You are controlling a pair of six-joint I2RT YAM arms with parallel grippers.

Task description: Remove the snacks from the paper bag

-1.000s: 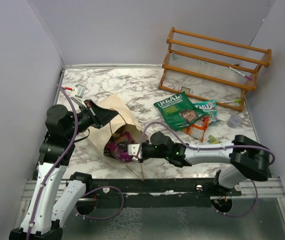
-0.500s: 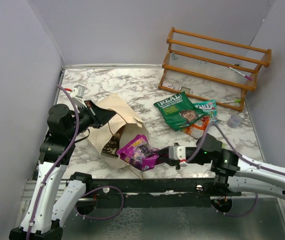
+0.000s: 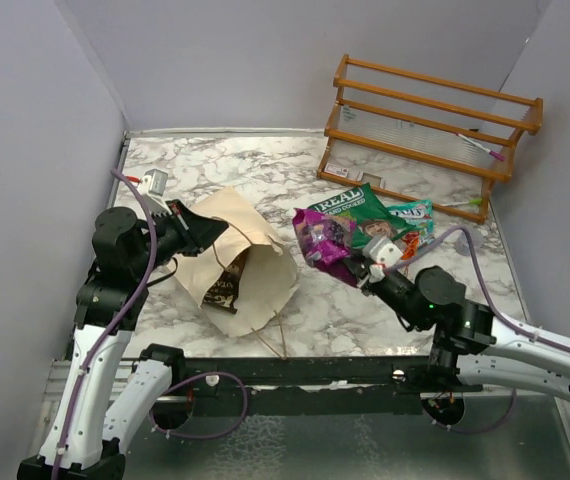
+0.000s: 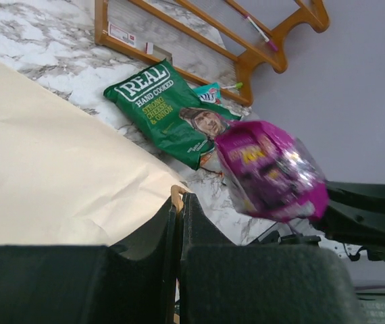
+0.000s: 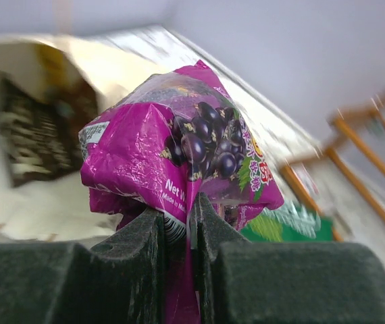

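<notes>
The right claw (image 3: 360,270), clenched on the lower edge of a magenta-purple crinkly foil packet (image 3: 322,237), holds it clear of the tabletop (image 3: 265,165). The packet is to the right of the large cream-beige paper bag (image 3: 233,215) and over the green foil packet (image 3: 360,203), probably for release among the snacks already outside. The left claw (image 3: 203,228), pinched on the bag's rim, props its mouth open. A dark brown packet (image 3: 227,285) lies inside.

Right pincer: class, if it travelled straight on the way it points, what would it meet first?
Beyond the purple packet it grips, probably the grey wall beyond the marble tabletop; height unclear.
</notes>
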